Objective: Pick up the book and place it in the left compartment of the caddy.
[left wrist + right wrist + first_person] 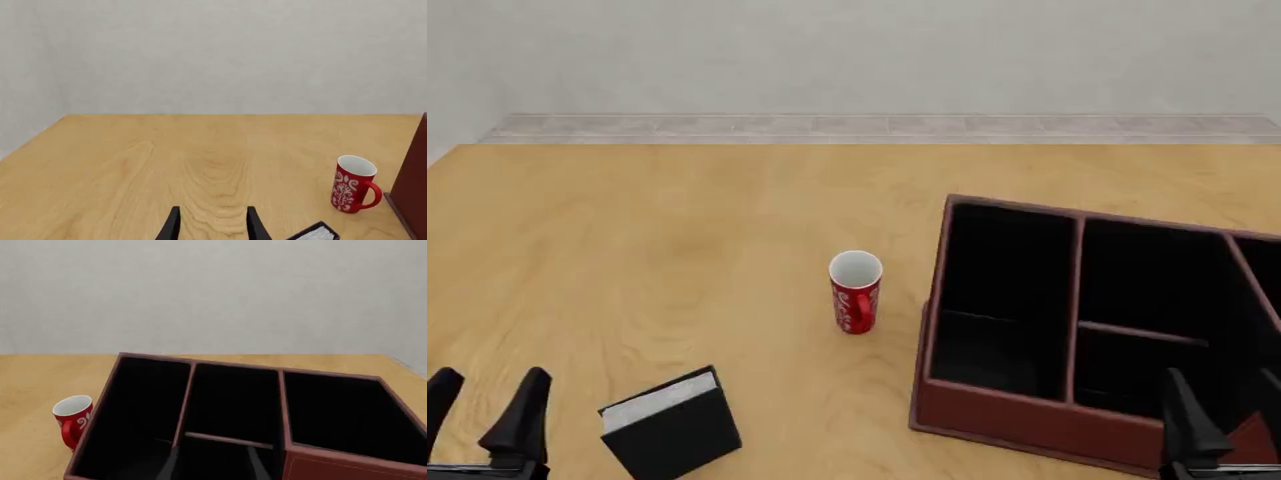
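Note:
The book (671,428), black with white page edges, stands on the table at the near left; one corner of the book (313,233) shows in the left wrist view. My left gripper (483,412) hangs open just left of it, holding nothing, and appears as the left gripper (213,227) with both fingers apart. The caddy (1028,420) sits at the right, its left compartment (998,290) black-lined and empty. My right gripper (1228,425) is open over the caddy's near right part. In the right wrist view the right gripper (212,467) hovers above the caddy (200,363) near the crossbar section, beside the left compartment (133,415).
A red mug (856,290) with a white pattern stands between book and caddy, close to the caddy's left wall; the mug (353,185) and the caddy wall (410,195) show in the left wrist view, and the mug (72,420) in the right wrist view.

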Controlling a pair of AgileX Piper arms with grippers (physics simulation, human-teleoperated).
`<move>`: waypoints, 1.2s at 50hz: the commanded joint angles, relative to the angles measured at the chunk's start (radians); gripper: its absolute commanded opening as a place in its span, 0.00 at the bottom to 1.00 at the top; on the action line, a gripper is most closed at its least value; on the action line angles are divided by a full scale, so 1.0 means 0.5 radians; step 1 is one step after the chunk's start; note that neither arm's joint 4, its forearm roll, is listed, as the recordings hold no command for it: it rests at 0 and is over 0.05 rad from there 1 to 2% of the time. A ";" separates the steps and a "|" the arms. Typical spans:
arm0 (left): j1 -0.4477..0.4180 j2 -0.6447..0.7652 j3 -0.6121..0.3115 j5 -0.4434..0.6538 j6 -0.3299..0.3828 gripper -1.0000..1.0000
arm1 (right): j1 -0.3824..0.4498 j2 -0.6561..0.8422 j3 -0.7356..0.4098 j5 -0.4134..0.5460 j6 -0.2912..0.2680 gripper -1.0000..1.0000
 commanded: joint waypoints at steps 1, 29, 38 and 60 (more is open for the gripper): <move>-0.002 0.002 -0.006 0.005 0.000 1.00 | 0.000 0.005 -0.005 0.001 0.000 1.00; -0.005 -0.009 -0.004 -0.009 0.020 1.00 | 0.127 0.076 -0.273 0.126 0.007 1.00; -0.002 0.001 -0.008 -0.001 0.007 1.00 | 0.466 0.584 -0.772 0.236 -0.127 1.00; -0.001 0.005 -0.017 0.011 0.003 1.00 | 1.192 1.348 -1.706 0.746 -0.496 1.00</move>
